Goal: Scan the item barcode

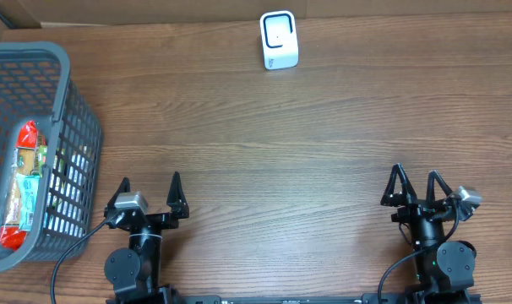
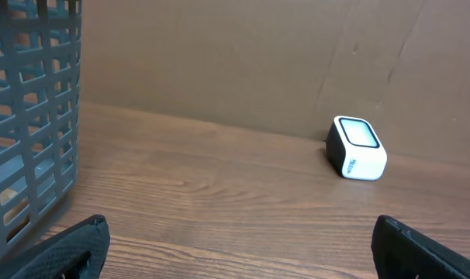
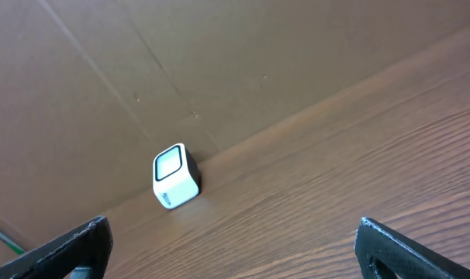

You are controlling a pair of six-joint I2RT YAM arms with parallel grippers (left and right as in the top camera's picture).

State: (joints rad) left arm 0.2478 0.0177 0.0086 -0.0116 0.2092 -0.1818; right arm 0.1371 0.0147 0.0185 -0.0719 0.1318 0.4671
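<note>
Left gripper (image 1: 149, 181) and right gripper (image 1: 415, 174) are tucked back low and level, jaws spread wide (fingers pointing straight ahead).

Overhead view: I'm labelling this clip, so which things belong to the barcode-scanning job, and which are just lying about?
For the job: scanner; packaged item inside the basket; left gripper and right gripper, both open and empty.
Just there: wooden table; cardboard wall.

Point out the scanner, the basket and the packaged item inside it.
scanner (image 1: 279, 40), overhead view, its white front face
basket (image 1: 28, 51), overhead view, far edge of its rim
packaged item (image 1: 24, 181), overhead view, middle of the wrapper
</note>
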